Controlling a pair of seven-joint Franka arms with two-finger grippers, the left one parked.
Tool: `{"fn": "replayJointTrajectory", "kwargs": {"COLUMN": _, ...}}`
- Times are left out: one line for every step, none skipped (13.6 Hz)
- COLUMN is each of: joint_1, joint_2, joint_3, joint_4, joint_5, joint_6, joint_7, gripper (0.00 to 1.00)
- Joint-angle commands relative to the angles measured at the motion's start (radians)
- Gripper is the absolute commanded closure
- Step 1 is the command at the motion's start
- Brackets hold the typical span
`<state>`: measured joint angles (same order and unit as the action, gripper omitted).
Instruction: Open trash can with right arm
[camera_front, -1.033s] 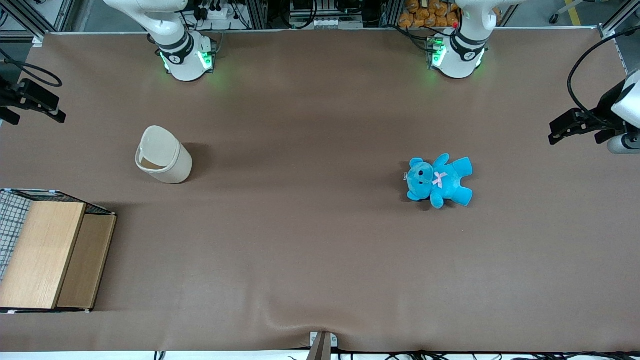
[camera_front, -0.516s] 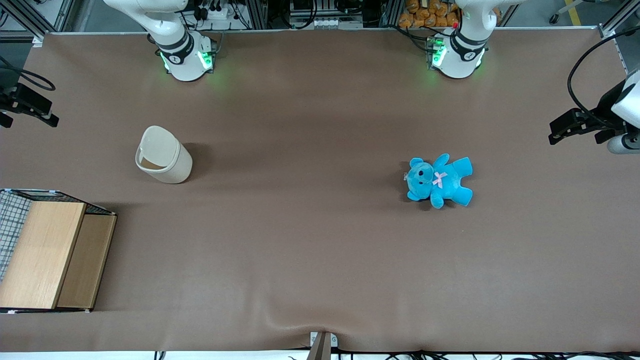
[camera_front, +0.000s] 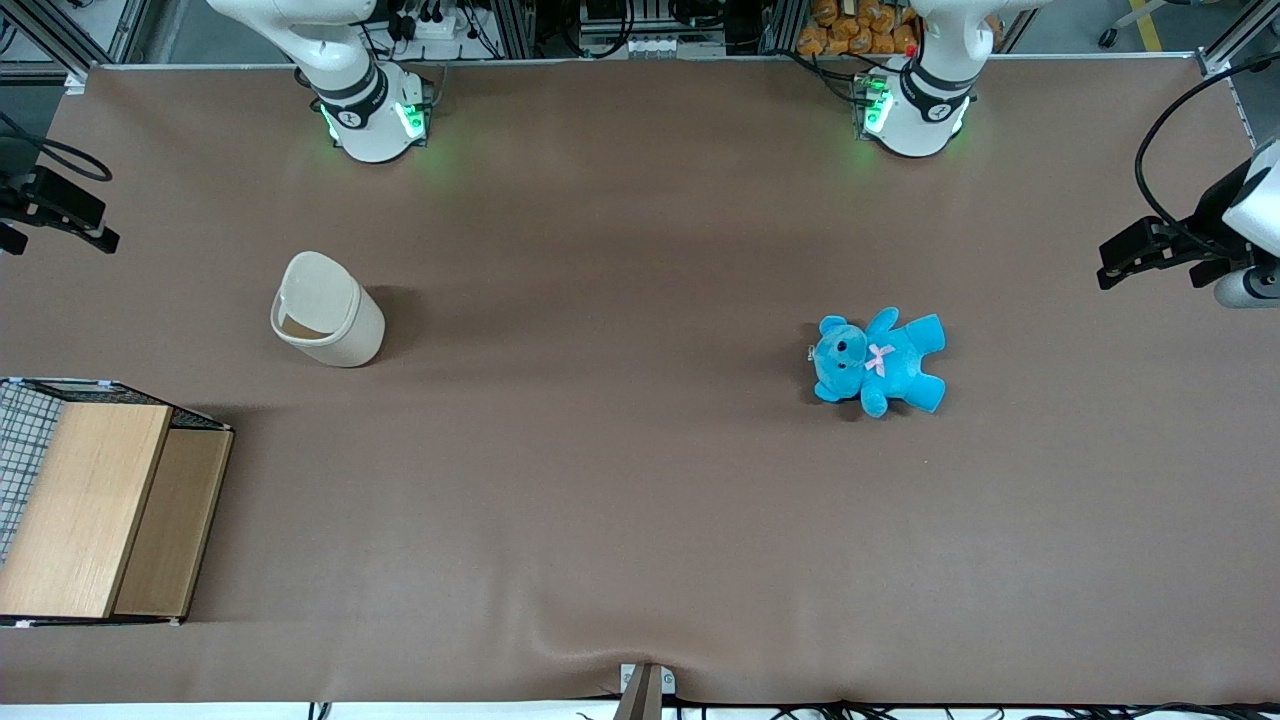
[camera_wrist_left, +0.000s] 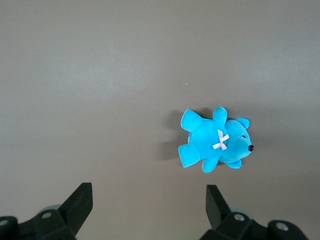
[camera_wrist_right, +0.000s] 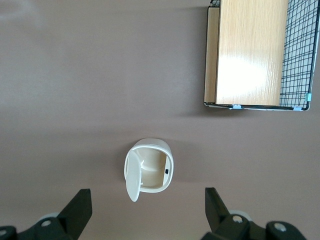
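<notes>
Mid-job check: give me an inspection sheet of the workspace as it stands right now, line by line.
Surface: brown table cover, slight ripple at the edge nearest the front camera.
Job's things: trash can upright on the cover, lid swung up, inside visible in the right wrist view.
Clutter: blue teddy lying toward the parked arm's end; wooden-topped wire crate nearer the front camera than the trash can.
Grippers: right gripper open, raised well above the trash can, holding nothing.
Cables: black cable trailing at the working arm's wrist.
Surroundings: frame rails and equipment along the table edge by the arm bases.
</notes>
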<state>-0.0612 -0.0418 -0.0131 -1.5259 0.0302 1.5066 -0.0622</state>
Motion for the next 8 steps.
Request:
{"fn": "replayJointTrajectory", "kwargs": {"joint_1": 0.003, "joint_2": 0.011, "joint_3": 0.001, "joint_4": 0.018, "joint_5": -0.016, "joint_6": -0.012, "joint_7": 0.004, "gripper": 0.00}}
{"fn": "replayJointTrajectory", "kwargs": {"joint_1": 0.003, "joint_2": 0.011, "joint_3": -0.001, "joint_4": 0.018, "joint_5": -0.016, "joint_6": -0.014, "joint_7": 0.002, "gripper": 0.00}}
{"fn": "replayJointTrajectory", "kwargs": {"joint_1": 0.003, "joint_2": 0.011, "joint_3": -0.001, "joint_4": 0.018, "joint_5": -0.016, "joint_6": -0.014, "joint_7": 0.004, "gripper": 0.00}}
{"fn": "replayJointTrajectory", "kwargs": {"joint_1": 0.003, "joint_2": 0.011, "joint_3": -0.001, "joint_4": 0.018, "joint_5": -0.016, "joint_6": -0.014, "joint_7": 0.005, "gripper": 0.00}}
{"fn": "replayJointTrajectory", "kwargs": {"joint_1": 0.003, "joint_2": 0.011, "joint_3": 0.001, "joint_4": 0.018, "joint_5": -0.016, "joint_6": -0.016, "joint_7": 0.015, "gripper": 0.00}}
{"fn": "replayJointTrajectory", "kwargs": {"joint_1": 0.003, "joint_2": 0.011, "joint_3": 0.001, "joint_4": 0.016, "joint_5": -0.016, "joint_6": -0.019, "joint_7": 0.015, "gripper": 0.00}}
{"fn": "replayJointTrajectory", "kwargs": {"joint_1": 0.003, "joint_2": 0.011, "joint_3": 0.001, "joint_4": 0.018, "joint_5": -0.016, "joint_6": -0.025, "joint_7": 0.015, "gripper": 0.00}}
{"fn": "replayJointTrajectory", "kwargs": {"joint_1": 0.001, "joint_2": 0.011, "joint_3": 0.001, "joint_4": 0.018, "joint_5": -0.016, "joint_6": -0.026, "joint_7": 0.013, "gripper": 0.00}}
